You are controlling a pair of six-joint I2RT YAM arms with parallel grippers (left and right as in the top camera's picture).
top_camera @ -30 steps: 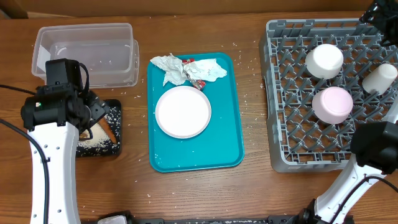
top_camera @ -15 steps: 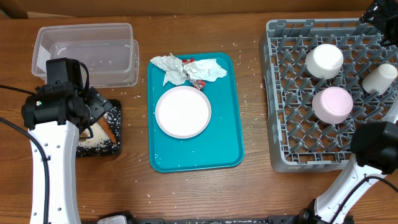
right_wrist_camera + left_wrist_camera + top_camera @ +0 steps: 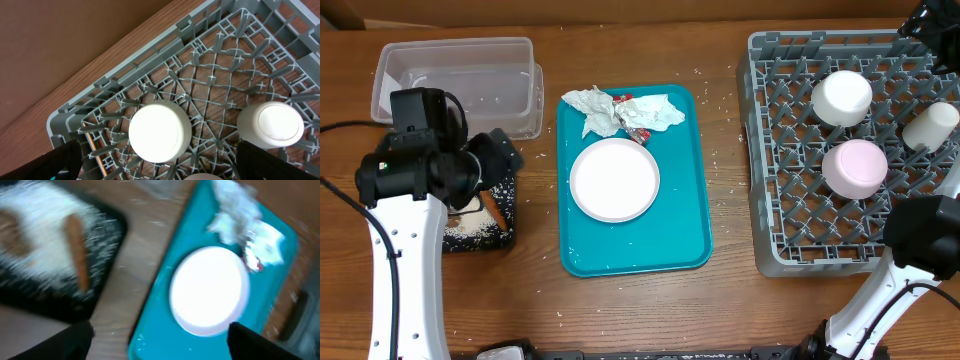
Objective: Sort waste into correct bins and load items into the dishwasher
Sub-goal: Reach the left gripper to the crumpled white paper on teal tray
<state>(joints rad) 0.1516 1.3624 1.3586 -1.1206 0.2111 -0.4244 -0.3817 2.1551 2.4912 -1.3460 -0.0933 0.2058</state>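
L arm [image 3: 408, 250] & R arm [image 3: 865, 305]: white links, blk joints, blk cables [image 3: 350, 125].

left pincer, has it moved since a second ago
Yes. In the overhead view the left pincer has swung right and slightly up the picture, from over the black tray toward the teal tray.

overhead straight down, wrists angled close (left shares plate [image 3: 210, 291])
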